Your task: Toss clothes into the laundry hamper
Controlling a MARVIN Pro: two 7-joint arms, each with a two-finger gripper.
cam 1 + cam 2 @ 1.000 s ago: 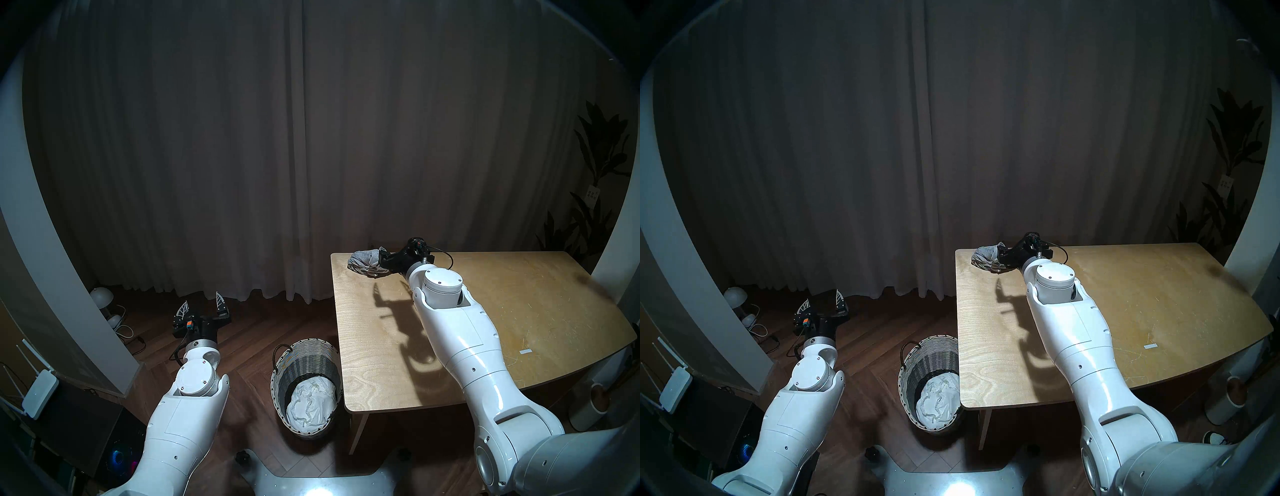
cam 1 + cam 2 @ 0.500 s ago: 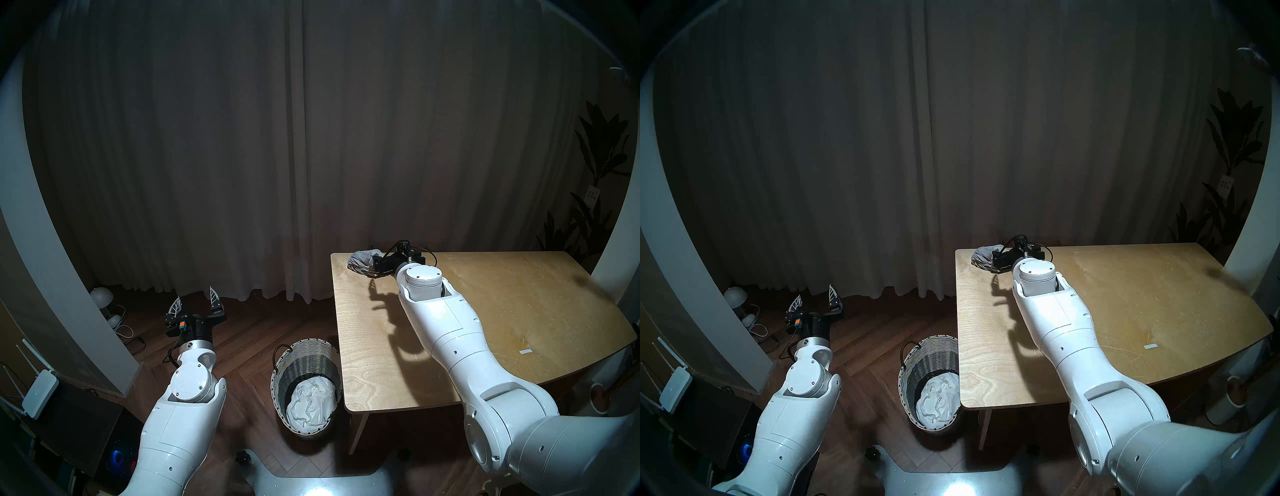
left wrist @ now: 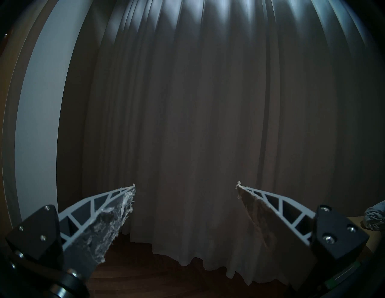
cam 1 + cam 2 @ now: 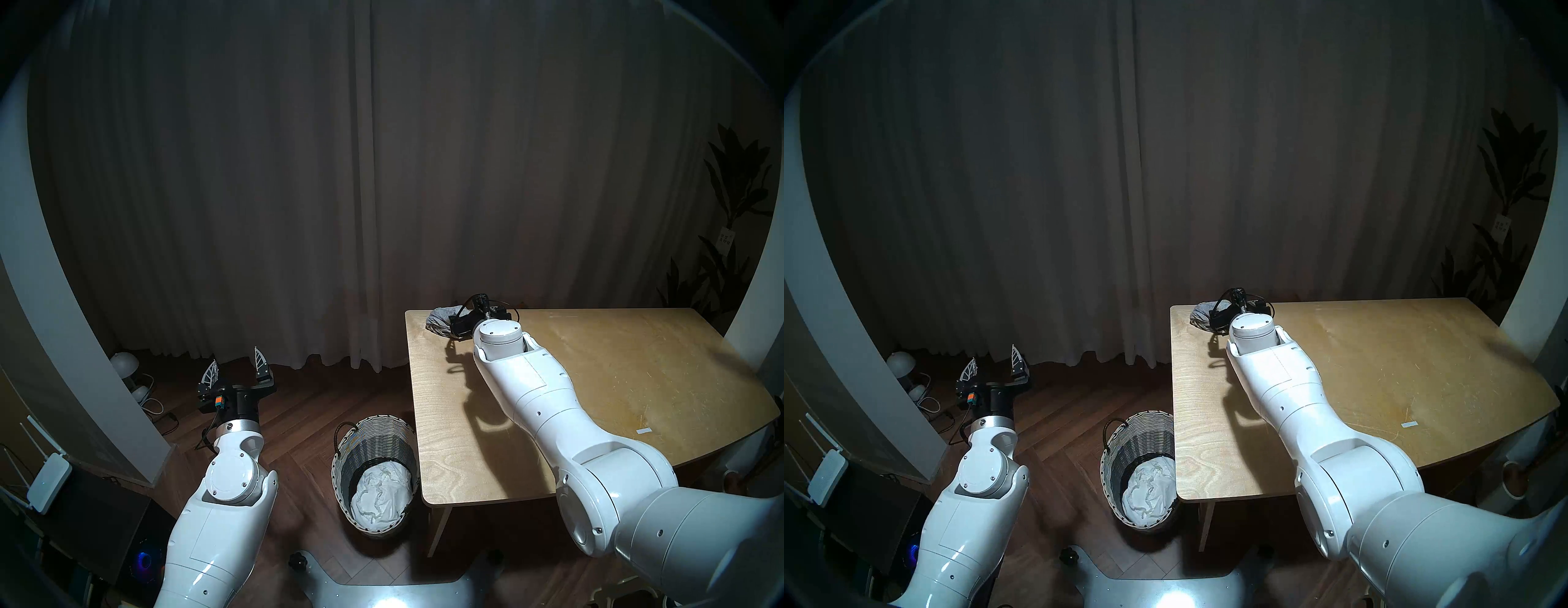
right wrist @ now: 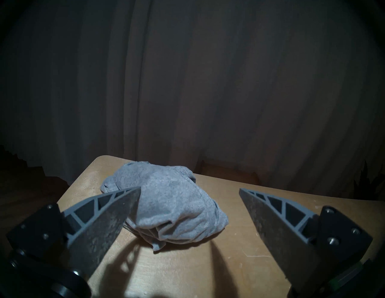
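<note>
A grey knit garment [image 5: 173, 201] lies bunched on the far left corner of the wooden table [image 4: 636, 382]; it also shows in the head views [image 4: 439, 318] [image 4: 1202, 312]. My right gripper [image 5: 190, 189] is open just before it, low over the table. Its left finger is beside the garment's left side and its right finger stands clear. The wicker hamper [image 4: 382, 441] stands on the floor at the table's near left corner, with white wrinkly cloth [image 4: 382, 494] inside. My left gripper [image 4: 235, 356] is open and empty above the floor, left of the hamper, facing the curtain.
A dark curtain [image 4: 382, 191] hangs behind the table. A white wall panel [image 4: 63, 339] and a router [image 4: 46, 479] are at the left. White lamps and cables [image 4: 125, 365] lie on the floor. A white pot [image 4: 1501, 492] and a plant [image 4: 729, 212] are at the right.
My right arm has reached farther to the left, bringing the open gripper up to the grey garment. My left gripper has shifted slightly left and up, still open.
</note>
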